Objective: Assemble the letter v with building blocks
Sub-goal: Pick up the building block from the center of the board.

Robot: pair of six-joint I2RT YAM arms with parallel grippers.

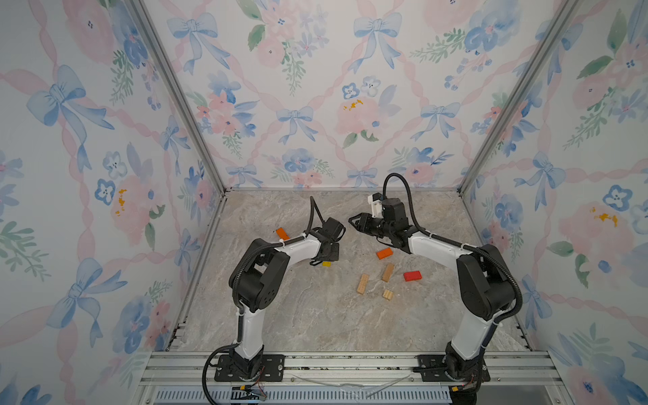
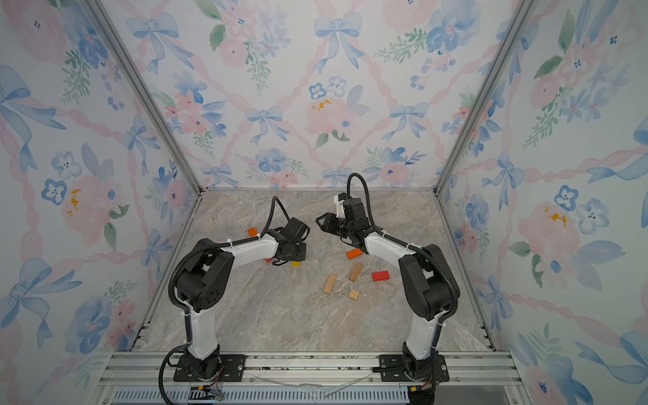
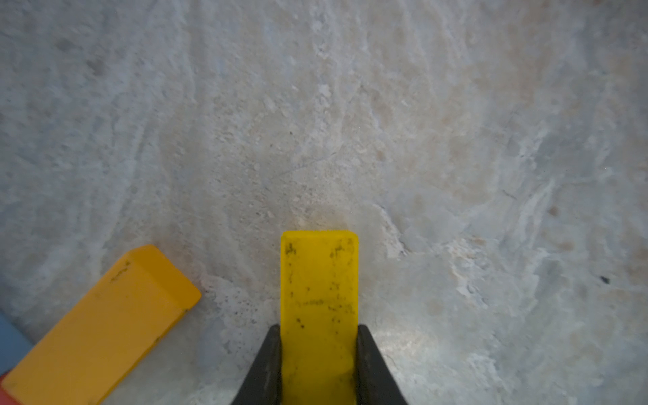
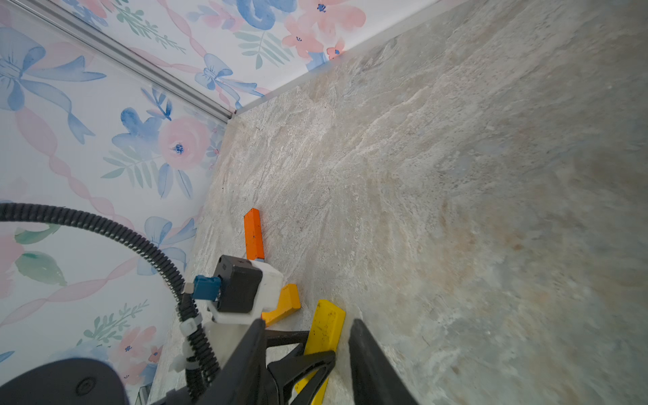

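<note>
We see our left jaws clamped on a smooth, scuffed yellow block (image 3: pixel 319 280) lying flat on the veined stone tabletop (image 3: pixel 350 122), near an amber block (image 3: pixel 105 326). Only the top views show three grainy wooden blocks (image 1: pixel 363 283). Our right jaws hang apart, empty.

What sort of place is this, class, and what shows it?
Probably a robot test booth, not a home: two arms bolted to an aluminium rail, floral-papered walls in metal framing, building blocks on a marble-look tabletop.
</note>
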